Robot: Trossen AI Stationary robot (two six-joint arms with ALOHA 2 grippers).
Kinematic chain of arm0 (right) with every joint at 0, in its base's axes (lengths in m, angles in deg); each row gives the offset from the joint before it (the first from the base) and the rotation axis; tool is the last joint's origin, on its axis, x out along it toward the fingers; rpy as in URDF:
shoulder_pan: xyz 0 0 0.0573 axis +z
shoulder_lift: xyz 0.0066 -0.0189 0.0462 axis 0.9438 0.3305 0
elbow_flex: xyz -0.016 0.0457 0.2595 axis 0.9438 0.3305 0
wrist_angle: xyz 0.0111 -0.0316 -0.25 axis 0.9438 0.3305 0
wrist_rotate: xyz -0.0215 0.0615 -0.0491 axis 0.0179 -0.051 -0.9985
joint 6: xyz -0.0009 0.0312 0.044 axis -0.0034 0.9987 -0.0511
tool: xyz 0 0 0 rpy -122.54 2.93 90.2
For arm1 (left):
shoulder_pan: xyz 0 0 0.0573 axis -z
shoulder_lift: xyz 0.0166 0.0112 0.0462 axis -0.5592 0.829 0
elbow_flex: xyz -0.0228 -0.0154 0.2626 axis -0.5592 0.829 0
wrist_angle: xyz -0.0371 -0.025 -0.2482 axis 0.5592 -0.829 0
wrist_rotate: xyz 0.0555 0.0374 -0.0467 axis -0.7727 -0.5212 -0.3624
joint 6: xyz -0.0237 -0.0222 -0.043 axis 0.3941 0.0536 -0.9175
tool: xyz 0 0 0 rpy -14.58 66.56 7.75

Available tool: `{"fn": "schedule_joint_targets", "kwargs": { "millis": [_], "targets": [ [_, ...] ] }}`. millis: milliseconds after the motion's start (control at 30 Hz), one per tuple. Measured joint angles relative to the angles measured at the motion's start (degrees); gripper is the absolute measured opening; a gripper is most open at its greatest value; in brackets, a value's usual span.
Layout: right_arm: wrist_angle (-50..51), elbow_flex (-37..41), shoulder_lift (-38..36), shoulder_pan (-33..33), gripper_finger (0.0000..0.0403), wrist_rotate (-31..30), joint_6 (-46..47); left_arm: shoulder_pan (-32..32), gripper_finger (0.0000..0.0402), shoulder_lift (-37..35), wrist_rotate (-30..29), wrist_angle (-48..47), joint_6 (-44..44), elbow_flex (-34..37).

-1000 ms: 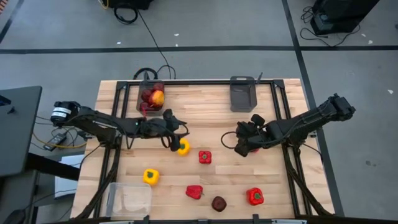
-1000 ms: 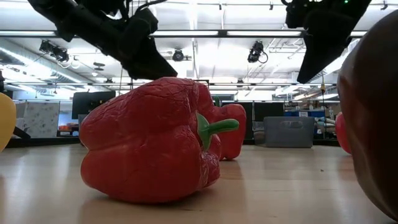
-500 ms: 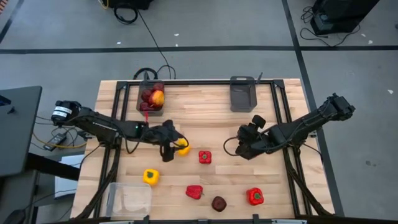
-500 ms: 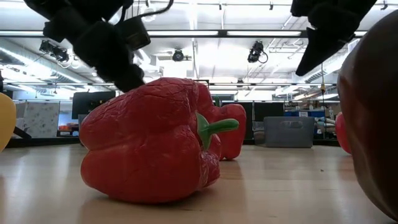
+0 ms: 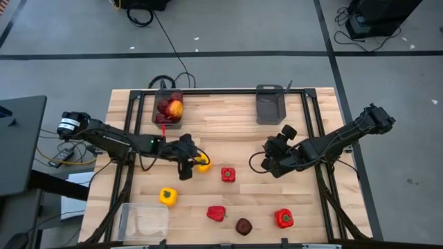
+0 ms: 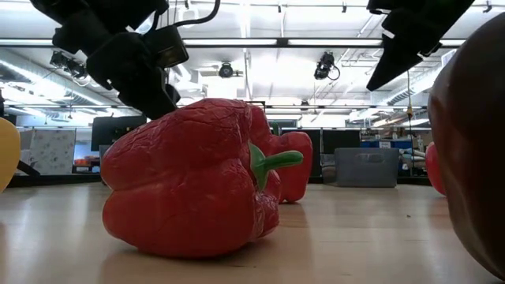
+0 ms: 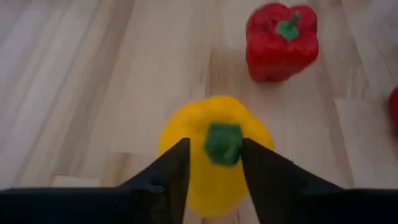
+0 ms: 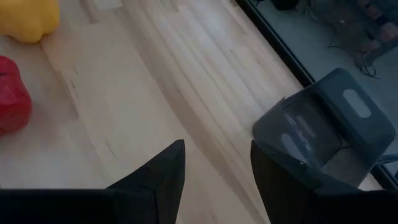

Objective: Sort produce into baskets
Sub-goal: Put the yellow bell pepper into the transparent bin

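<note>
A yellow pepper (image 7: 214,155) stands on the wooden table (image 5: 228,131) left of centre, green stem (image 7: 222,143) up. My left gripper (image 7: 216,146) slants down over it, its fingers either side of the stem with a narrow gap; in the high view my left gripper (image 5: 188,166) sits just left of that yellow pepper (image 5: 203,164). My right gripper (image 5: 271,164) hangs open and empty over bare wood right of centre. The far-left dark basket (image 5: 168,108) holds several pieces. A second dark basket (image 5: 270,104) stands far right, and a clear one (image 5: 144,221) near left. My left gripper has one finger (image 7: 177,168) on each side of the pepper's stem, coming from the table's left and slanting down. The pepper rests on the table. Whether the fingers touch the stem or the pepper's top, I cannot tell.
Loose on the table lie another yellow pepper (image 5: 167,196), red peppers (image 5: 228,174) (image 5: 216,213) (image 5: 284,218) and a dark apple (image 5: 243,226). In the right wrist view the dark basket (image 8: 323,137) shows ahead of my right gripper (image 8: 217,146).
My left gripper has gone down and toward the table's near edge, tipping steeper, until its fingers stand over the yellow pepper, which has stayed in place. My right gripper has turned at the wrist without leaving its place.
</note>
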Motion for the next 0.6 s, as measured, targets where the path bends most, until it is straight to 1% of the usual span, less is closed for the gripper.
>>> {"fn": "schedule_joint_targets", "kwargs": {
  "millis": [167, 400, 467, 600],
  "targets": [
    [-1.26, 0.0, 0.0, -0.04, 0.0193, -1.05, -0.09, 0.02, 0.0082, 0.28, 1.49, -0.74, 0.26, 0.0],
    [-2.07, 0.0, 0.0, -0.04, 0.0193, 0.28, -0.11, 0.02, 0.0013, 2.08, 1.68, 1.59, 1.5, 0.0],
    [-2.21, 0.0, 0.0, -0.04, 0.0193, 0.32, -0.09, 0.02, 0.0006, 2.19, 1.73, 2.96, 1.59, 0.0],
    [-2.32, 0.0, 0.0, -0.04, 0.0193, 0.76, -0.09, 0.02, 0.0006, 2.19, 1.81, 3.61, 1.72, 0.0]
  ]
}}
